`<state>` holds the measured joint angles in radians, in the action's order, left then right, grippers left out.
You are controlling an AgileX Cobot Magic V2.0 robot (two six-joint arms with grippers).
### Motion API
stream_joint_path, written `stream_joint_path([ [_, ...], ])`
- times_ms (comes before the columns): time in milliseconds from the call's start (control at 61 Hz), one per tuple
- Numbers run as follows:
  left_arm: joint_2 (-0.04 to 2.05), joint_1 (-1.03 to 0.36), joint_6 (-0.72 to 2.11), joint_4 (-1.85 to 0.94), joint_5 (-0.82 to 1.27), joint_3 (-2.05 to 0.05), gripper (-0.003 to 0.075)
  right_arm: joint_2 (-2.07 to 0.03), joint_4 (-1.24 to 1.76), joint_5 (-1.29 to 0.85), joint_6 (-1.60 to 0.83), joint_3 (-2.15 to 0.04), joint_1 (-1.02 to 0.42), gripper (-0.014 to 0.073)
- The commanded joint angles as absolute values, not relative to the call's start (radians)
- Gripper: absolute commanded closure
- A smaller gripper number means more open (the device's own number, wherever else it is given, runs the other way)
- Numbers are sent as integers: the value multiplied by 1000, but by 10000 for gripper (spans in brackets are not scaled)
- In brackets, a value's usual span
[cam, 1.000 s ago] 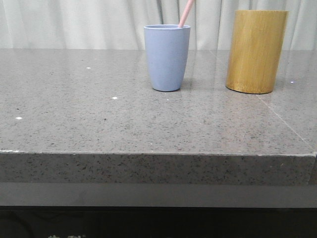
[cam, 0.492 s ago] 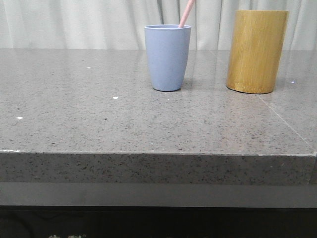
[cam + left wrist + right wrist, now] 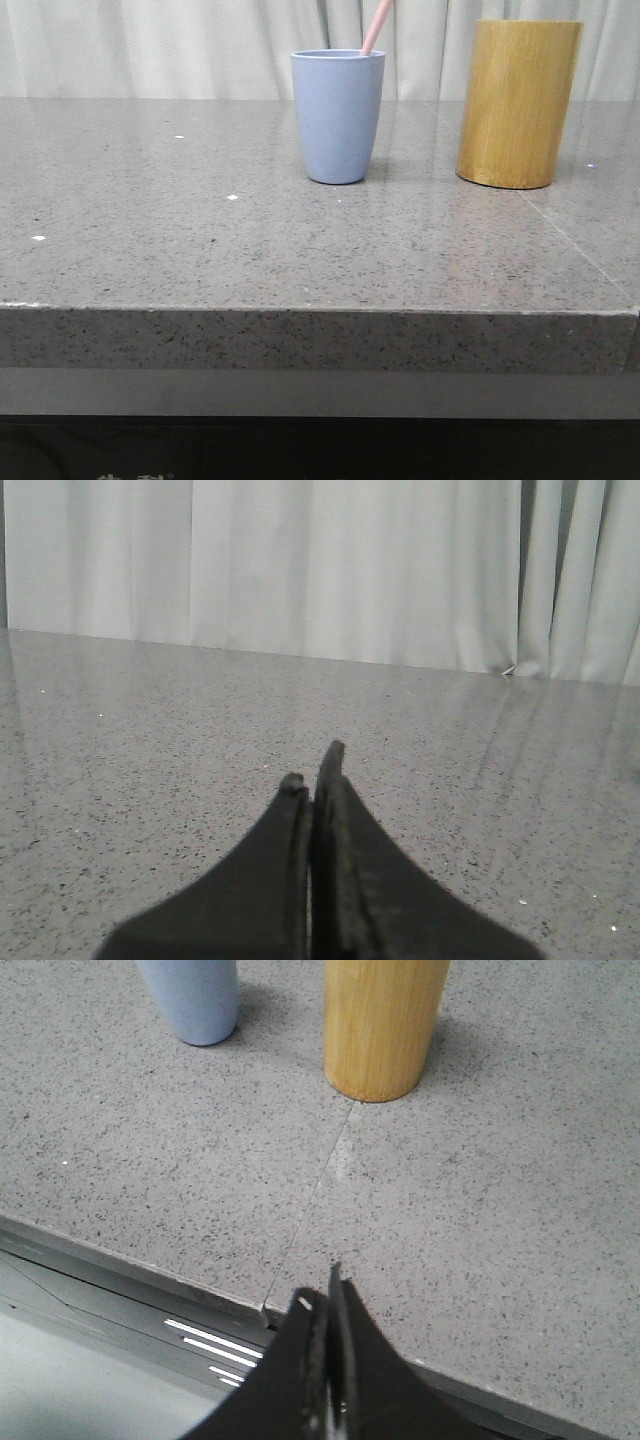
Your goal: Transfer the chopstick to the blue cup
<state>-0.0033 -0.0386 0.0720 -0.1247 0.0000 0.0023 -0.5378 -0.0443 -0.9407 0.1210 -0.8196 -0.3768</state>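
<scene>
The blue cup [image 3: 338,115] stands upright on the grey stone table [image 3: 200,250], mid-back. A pale pink chopstick [image 3: 376,26] leans out of its rim toward the right and runs off the top of the view. The cup's base also shows in the right wrist view [image 3: 195,1000]. My left gripper [image 3: 312,775] is shut and empty, low over bare table facing the curtain. My right gripper [image 3: 325,1295] is shut and empty, over the table's front edge, well short of both containers. Neither gripper shows in the front view.
A taller tan bamboo cylinder [image 3: 518,103] stands to the right of the cup, also seen in the right wrist view [image 3: 382,1025]. A seam [image 3: 318,1185] runs through the tabletop. White curtains [image 3: 150,50] hang behind the table.
</scene>
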Motion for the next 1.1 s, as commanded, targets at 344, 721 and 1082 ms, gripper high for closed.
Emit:
stream_joint_path([
  [344, -27, -46, 72, -134, -78, 16, 739, -475, -69, -836, 119, -788, -313, 713],
  [721, -27, -46, 72, -134, -78, 16, 739, -68, -16, -184, 119, -208, -97, 713],
  [1082, -27, -46, 72, -134, -78, 16, 739, 14, 47, 63, 119, 23, -66, 713],
])
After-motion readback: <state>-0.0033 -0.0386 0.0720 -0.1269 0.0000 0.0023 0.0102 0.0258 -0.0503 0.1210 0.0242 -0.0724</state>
